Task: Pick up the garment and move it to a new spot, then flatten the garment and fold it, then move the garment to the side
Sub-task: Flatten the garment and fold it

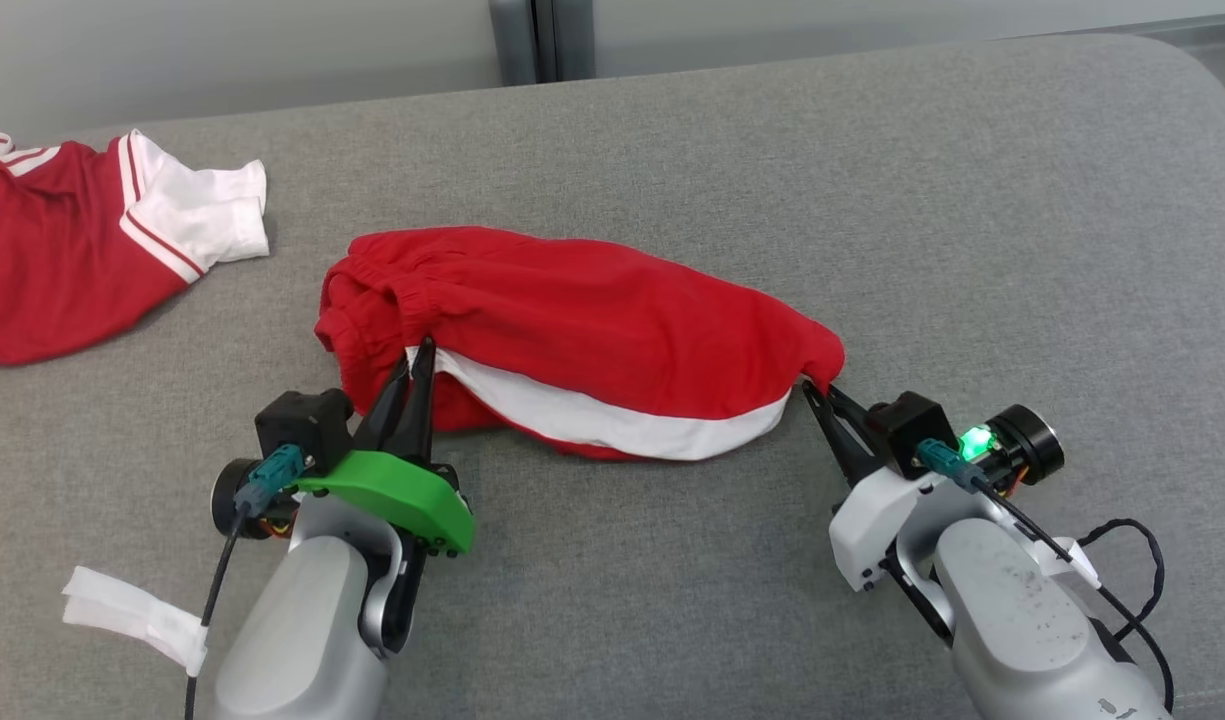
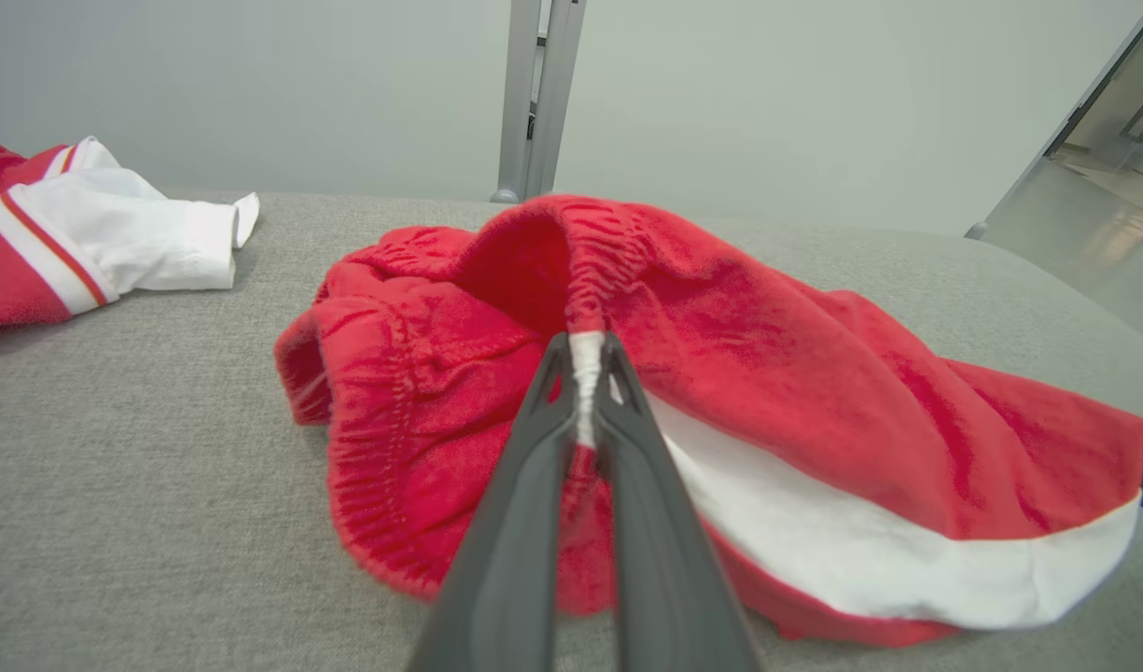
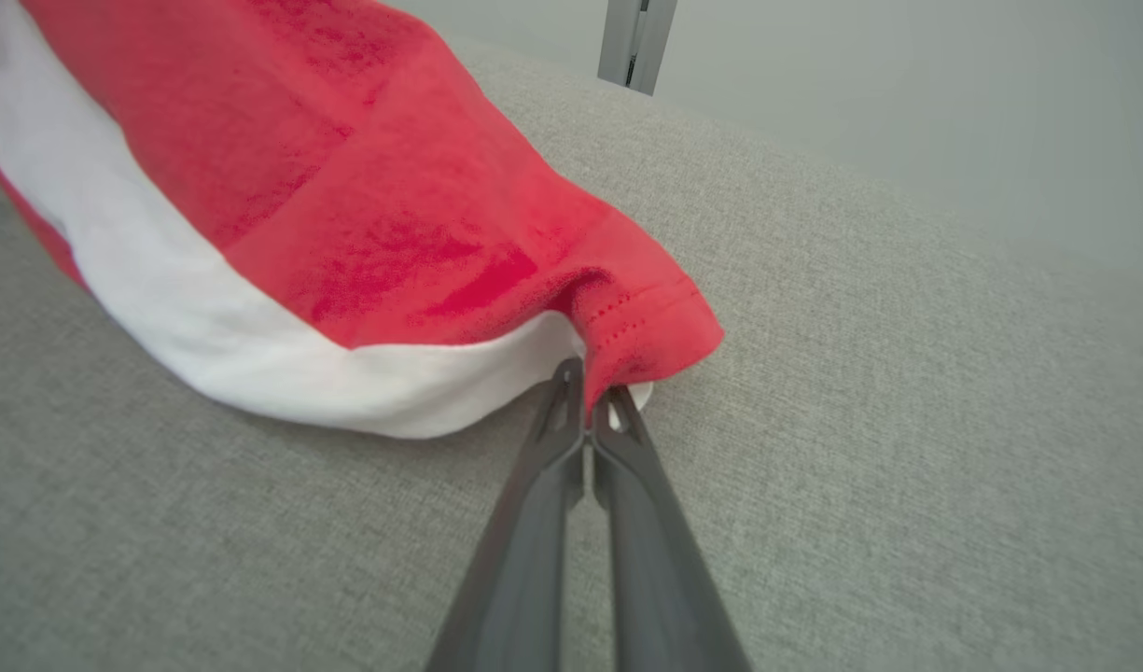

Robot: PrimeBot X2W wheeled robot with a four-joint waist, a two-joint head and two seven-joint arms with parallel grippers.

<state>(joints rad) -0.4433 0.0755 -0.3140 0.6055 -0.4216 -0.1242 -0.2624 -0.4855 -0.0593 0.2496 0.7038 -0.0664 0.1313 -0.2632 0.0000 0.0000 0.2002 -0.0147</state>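
Observation:
A pair of red shorts with a white side stripe lies bunched in the middle of the grey cushion. My left gripper is shut on the shorts at the elastic waistband end, pinching the top of the white stripe. My right gripper is shut on the hem corner at the shorts' other end. The cloth hangs slack between the two grips, its lower edge resting on the cushion.
A red and white jersey lies at the far left of the cushion; its white sleeve shows in the left wrist view. A white cloth scrap hangs by my left forearm. A wall with a grey post stands behind.

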